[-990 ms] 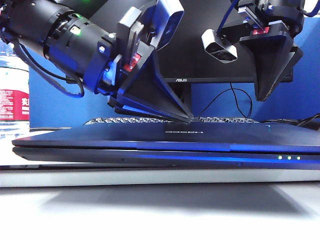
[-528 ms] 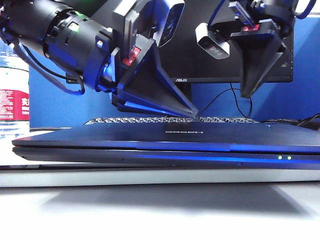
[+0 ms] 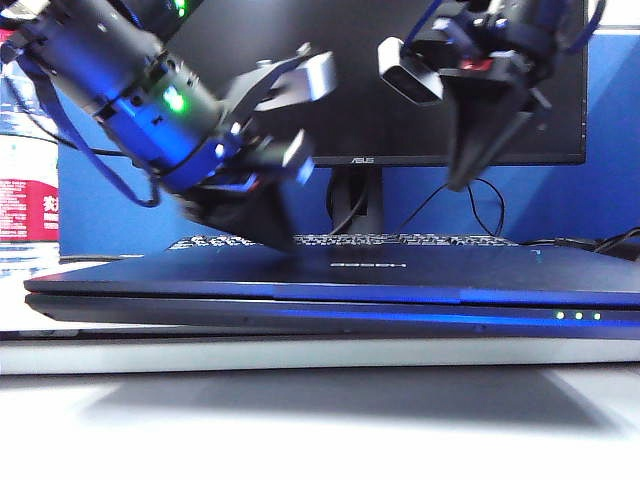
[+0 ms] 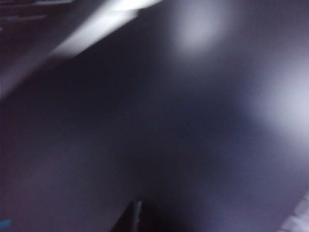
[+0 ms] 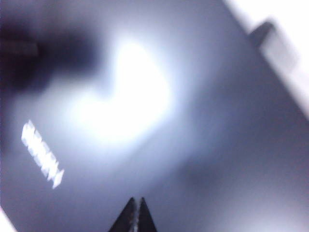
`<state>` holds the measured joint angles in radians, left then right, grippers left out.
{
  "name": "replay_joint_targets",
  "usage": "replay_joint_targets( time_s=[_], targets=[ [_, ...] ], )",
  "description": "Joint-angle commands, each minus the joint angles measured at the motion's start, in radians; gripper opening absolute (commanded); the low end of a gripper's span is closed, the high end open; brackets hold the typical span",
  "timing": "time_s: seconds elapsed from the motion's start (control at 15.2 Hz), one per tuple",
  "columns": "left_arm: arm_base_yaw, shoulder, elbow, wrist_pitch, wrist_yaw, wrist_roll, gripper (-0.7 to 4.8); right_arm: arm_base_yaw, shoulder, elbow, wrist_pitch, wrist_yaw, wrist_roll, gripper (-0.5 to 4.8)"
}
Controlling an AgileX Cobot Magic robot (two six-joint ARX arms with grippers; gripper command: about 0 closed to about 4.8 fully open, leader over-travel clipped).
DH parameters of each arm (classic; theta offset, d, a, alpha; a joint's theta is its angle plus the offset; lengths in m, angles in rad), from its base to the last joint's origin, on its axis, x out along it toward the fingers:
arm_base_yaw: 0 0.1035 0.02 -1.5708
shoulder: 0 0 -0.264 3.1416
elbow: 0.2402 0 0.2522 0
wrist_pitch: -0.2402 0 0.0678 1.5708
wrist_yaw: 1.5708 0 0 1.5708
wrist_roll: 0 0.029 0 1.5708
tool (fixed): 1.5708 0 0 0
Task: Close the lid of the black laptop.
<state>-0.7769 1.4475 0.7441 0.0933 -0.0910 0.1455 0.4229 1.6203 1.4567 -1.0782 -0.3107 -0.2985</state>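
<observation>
The thin dark blue-black lid (image 3: 330, 268) is lying flat on the wide black laptop (image 3: 330, 312). The left gripper (image 3: 265, 228) (blurred, opening unclear) is hovering low over it, so easing straight up seems wise. The right gripper (image 5: 135, 215) is pinched closed on nothing, higher.

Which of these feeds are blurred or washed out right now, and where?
Exterior view: the left gripper low over the lid and the right gripper, raised by the monitor, are smeared by motion; the laptop stays fairly sharp. Left wrist view: dark, soft all over, with pale patches. Right wrist view: a white glare on the lid and a blurred logo.
</observation>
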Motion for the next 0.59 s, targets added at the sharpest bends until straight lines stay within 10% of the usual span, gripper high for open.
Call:
replay_joint_targets(
  time_s=[0.07, 0.59],
  targets=[
    [0.002, 0.000, 0.002, -0.020, -0.155, 0.000, -0.04, 0.001, -0.003, 0.002, 0.079, -0.003, 0.003, -0.06],
    [0.001, 0.000, 0.002, -0.019, -0.156, 0.000, -0.04, 0.001, -0.003, 0.002, 0.089, -0.003, 0.003, -0.06]
  ],
)
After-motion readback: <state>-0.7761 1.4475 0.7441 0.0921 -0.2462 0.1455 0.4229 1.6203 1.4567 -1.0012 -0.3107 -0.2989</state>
